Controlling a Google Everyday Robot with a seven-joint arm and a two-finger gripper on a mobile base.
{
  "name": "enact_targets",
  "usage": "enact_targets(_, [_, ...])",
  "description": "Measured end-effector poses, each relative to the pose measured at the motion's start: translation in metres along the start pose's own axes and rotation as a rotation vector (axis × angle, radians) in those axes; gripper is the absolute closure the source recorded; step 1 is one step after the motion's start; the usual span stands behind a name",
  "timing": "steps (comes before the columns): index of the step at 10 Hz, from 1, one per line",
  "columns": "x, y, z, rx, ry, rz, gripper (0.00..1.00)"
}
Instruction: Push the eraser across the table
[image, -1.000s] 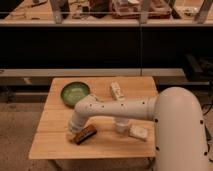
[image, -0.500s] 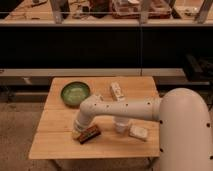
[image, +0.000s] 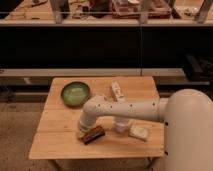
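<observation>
- The eraser (image: 93, 134) lies flat on the table (image: 60, 145), toward the near left part, turned at a slant so its right end sits a little farther from the camera than its left end.
- Its left end meets the gripper (image: 82, 132); the contact itself is hidden under the arm's end, so I can only say they appear to touch.
- The gripper is down at the tabletop just left of the eraser, at the tip of the white arm (image: 125, 109) that reaches in from the right.
- The arm hides most of the cup (image: 120, 126), which stands just right of the eraser.
- A pale packet (image: 138, 132) lies right of the cup, near the robot's body (image: 190, 132), which is cut off by the right and bottom edges.
- A green bowl (image: 75, 93) sits at the far left of the table, well apart from the eraser; a pale object (image: 116, 91) lies near the far edge, hard to make out.
- Compared with half a second ago, the eraser and gripper have moved a little to the right, with the eraser's slant slightly changed.
</observation>
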Motion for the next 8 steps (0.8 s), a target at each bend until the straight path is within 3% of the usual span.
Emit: enact_targets(8, [0.059, -0.004, -0.023, 0.059, 0.051, 0.073, 0.91])
